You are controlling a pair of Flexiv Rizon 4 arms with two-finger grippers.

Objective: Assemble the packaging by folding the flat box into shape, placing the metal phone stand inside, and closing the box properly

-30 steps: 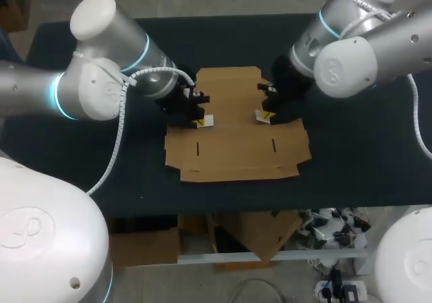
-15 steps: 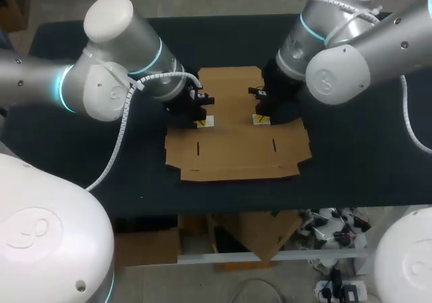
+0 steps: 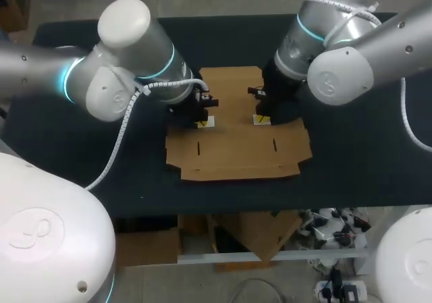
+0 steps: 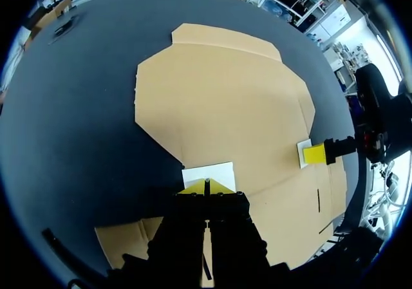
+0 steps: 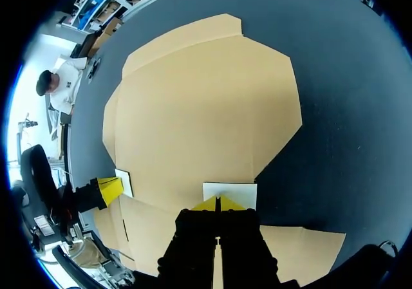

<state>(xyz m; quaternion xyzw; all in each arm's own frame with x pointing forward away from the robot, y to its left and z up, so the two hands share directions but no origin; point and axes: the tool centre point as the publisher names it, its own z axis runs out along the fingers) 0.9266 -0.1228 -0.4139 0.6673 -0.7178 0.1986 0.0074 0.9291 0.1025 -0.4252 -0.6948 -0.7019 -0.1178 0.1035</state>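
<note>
Box (image 3: 236, 151) flat; L end effector (image 3: 203, 121), R end effector (image 3: 260, 118) closed, angled down onto it.

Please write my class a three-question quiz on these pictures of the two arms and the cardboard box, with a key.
1. True or false: the cardboard box lies unfolded, flat on the table.
2. Multiple choice: each gripper's yellow tips are set down on A) a white patch B) a phone stand C) bare table.
3. Fill in: the left gripper and the right gripper both have their fingers ____.
Key: 1 true; 2 A; 3 shut.
</note>
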